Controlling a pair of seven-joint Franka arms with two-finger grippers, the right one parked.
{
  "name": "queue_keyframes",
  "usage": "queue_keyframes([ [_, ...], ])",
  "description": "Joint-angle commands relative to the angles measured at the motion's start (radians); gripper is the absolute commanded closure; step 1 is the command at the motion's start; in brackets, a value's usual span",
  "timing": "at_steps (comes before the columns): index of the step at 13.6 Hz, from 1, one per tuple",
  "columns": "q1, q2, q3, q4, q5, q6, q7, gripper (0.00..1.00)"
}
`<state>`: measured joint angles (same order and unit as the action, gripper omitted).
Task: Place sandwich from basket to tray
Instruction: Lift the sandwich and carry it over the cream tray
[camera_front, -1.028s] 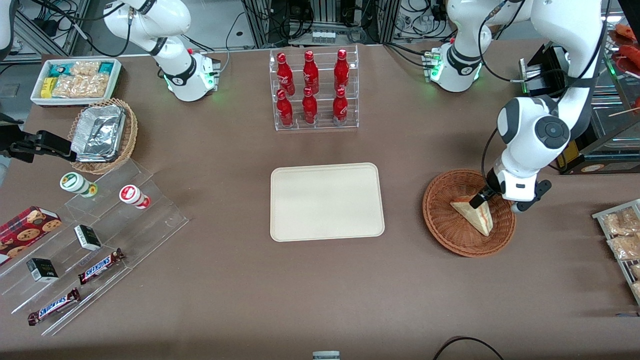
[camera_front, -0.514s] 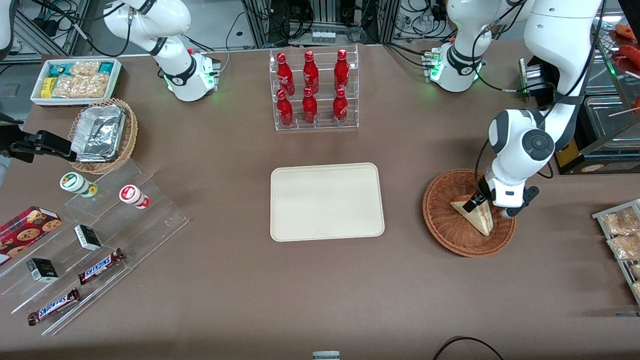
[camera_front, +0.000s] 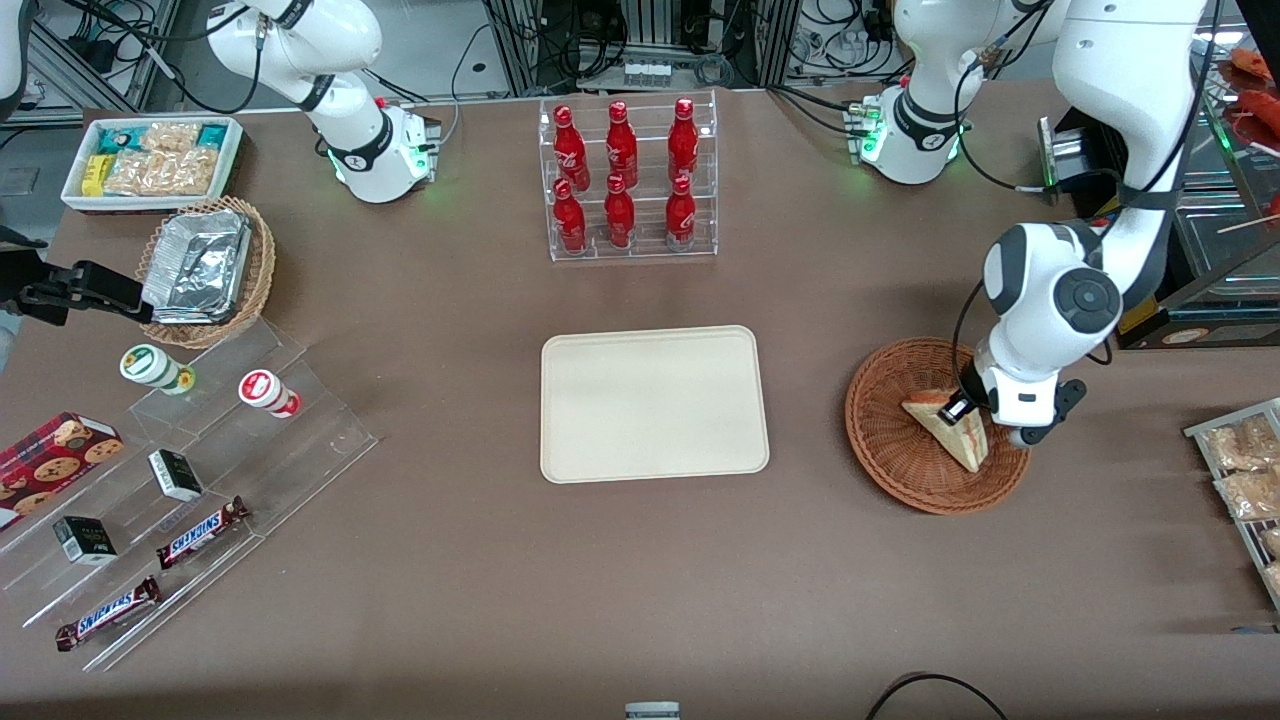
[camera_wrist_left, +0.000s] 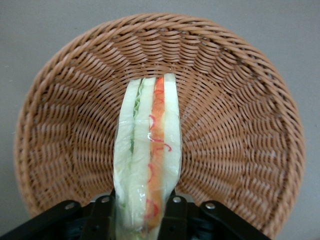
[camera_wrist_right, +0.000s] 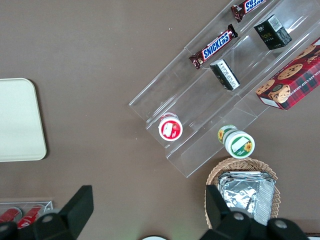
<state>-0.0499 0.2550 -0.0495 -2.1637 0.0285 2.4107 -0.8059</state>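
Wrist cam: gripper (camera_wrist_left: 145, 210) pinching sandwich (camera_wrist_left: 147, 150) at one end, a finger (camera_wrist_left: 102, 215) on each bread face so the wedge stands on edge w/ filling layers showing. Sandwich is in basket (camera_wrist_left: 240, 100), apparently resting on the weave. Front cam: basket sits toward working arm's end, tray (camera_front: 655, 403) well apart mid-table, bare. Lift not yet done, I judge.

A robotics lab staged as a snack shop: a brown table (camera_front: 640, 580) holds a clear rack of red soda bottles (camera_front: 625, 180) and Snickers bars (camera_front: 200, 533) on acrylic steps, with cables and aluminium framing (camera_front: 650, 40) at the table's edge farthest from the camera. The gripper (camera_front: 962, 407) is over the basket (camera_front: 895, 455).
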Motion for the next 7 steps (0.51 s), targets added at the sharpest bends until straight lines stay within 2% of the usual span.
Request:
queue_keyframes([
  [1, -0.037, -0.049, -0.001, 0.1, 0.075, -0.195, -0.03, 1.0],
  [5, -0.177, -0.065, -0.006, 0.307, 0.08, -0.487, -0.036, 1.0],
  [7, -0.284, -0.039, -0.006, 0.364, 0.076, -0.51, -0.056, 1.0],
])
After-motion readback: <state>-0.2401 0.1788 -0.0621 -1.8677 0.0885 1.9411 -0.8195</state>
